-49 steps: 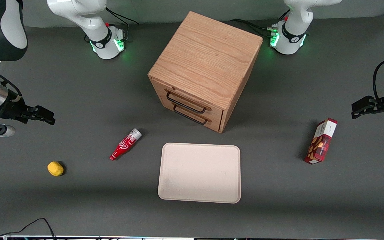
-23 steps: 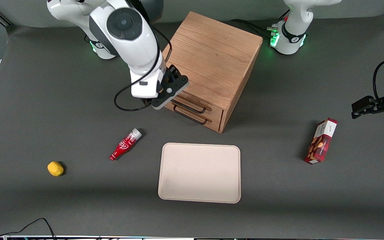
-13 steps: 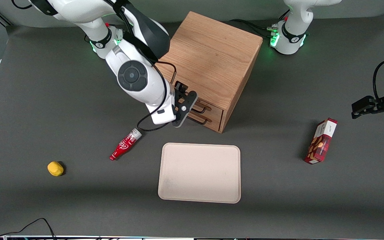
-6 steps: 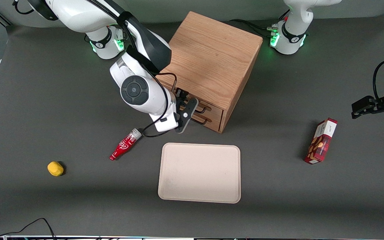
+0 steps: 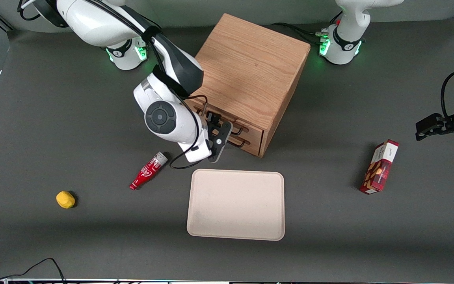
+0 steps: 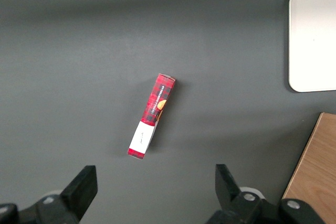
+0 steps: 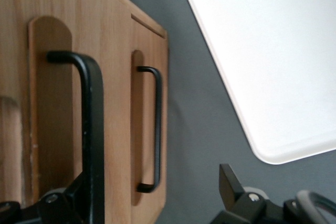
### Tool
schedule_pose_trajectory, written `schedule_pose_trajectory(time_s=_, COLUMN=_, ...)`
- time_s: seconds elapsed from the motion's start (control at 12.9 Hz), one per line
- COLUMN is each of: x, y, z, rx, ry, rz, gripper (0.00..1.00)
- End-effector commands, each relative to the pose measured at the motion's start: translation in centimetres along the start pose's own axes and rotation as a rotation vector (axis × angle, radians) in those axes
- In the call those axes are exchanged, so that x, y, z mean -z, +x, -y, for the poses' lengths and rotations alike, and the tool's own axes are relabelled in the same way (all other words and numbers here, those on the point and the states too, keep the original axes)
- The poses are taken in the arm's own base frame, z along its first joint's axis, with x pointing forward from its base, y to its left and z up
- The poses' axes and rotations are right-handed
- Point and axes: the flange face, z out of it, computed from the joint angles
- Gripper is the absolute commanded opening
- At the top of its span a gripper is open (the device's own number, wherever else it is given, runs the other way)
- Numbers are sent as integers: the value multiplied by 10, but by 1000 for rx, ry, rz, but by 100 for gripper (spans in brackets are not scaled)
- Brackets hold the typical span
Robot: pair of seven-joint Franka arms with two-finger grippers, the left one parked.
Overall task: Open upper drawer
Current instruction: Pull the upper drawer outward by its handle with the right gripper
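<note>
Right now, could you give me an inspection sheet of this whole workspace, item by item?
Surface: dark grey matte table.
Job's things: light oak cube cabinet; its upper drawer looks shut; black wire handle close to the wrist camera.
Clutter: pale beige rectangular tray, bare; small red bottle lying down; yellow lump toward the working arm's end; red biscuit box toward the parked arm's end.
Grippers: right arm's gripper in front of the drawers, open, one finger apart from the handle.
Cables: black cable looping off the wrist.
Surroundings: white arm bases with green lights at the table's back edge, pale wall behind.
</note>
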Motion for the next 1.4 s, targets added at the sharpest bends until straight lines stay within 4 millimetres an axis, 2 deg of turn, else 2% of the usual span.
schedule_pose_trajectory(time_s=0.0, x=13, y=1, z=-32, rx=49, ry=-48, rz=-30, gripper=100)
schedule_pose_trajectory(time_s=0.08, x=15, y=0, z=-37, rx=65, ry=-57, rz=-31, gripper=100)
schedule_pose_trajectory(time_s=0.16, x=23, y=-3, z=-53, rx=57, ry=-88, rz=-36, gripper=100)
schedule_pose_trajectory(time_s=0.39, x=40, y=-3, z=-84, rx=49, ry=-147, rz=-88, gripper=100)
schedule_pose_trajectory(time_s=0.7, x=52, y=-4, z=-101, rx=31, ry=-220, rz=-160, gripper=100)
schedule_pose_trajectory(time_s=0.93, x=48, y=-6, z=-117, rx=19, ry=-247, rz=-197, gripper=100)
schedule_pose_trajectory(time_s=1.32, x=56, y=-18, z=-146, rx=2, ry=-302, rz=-252, gripper=100)
